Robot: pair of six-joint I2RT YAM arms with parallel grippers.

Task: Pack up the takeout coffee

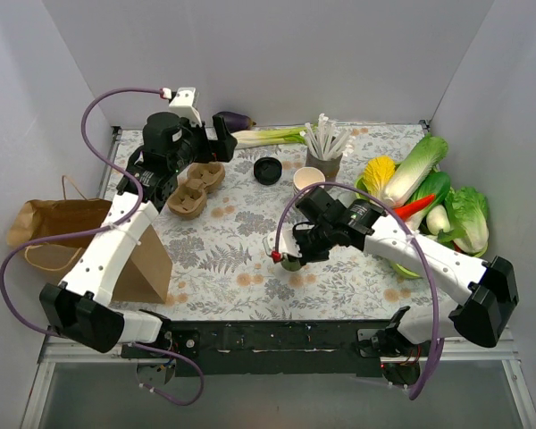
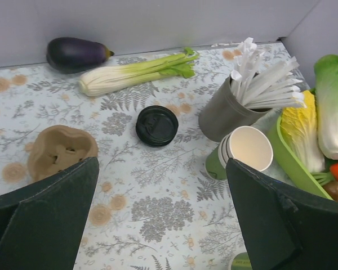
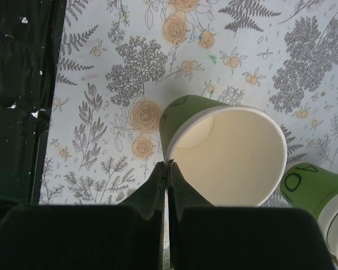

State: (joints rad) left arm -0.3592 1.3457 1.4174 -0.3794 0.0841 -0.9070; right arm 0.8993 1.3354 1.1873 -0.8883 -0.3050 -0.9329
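Black fingers (image 3: 158, 188) of the right gripper (image 3: 168, 166) are pressed together with only a thin seam between them. They pinch the rim of an open-topped paper cup (image 3: 225, 157): one finger lies inside the cream mouth, the other outside against the green wall. The cup is tilted, with its mouth turned up toward the wrist camera. It sits over the floral tablecloth (image 3: 124, 67) a little in front of the table's centre. Whether its base touches the cloth cannot be told.

The left gripper (image 2: 162, 163) hangs above the back left of the table. Its dark fingers (image 2: 50, 214) are spread wide, holding nothing and touching nothing. Seen between them, a round black lid (image 2: 157, 125) lies flat on the cloth, well apart from the held cup. A moulded cardboard cup carrier (image 2: 62, 151) sits to the lid's left.

To the lid's right, a stack of matching cups (image 2: 242, 152) leans just beside a grey holder (image 2: 222, 115) full of white paper-wrapped sticks. Behind these lie a leek (image 2: 135, 73) and an eggplant (image 2: 76, 53) along the back wall. A green tray (image 2: 290, 160) of leafy vegetables fills the right side. A brown paper bag (image 1: 54, 228) with handles lies at the table's left edge.
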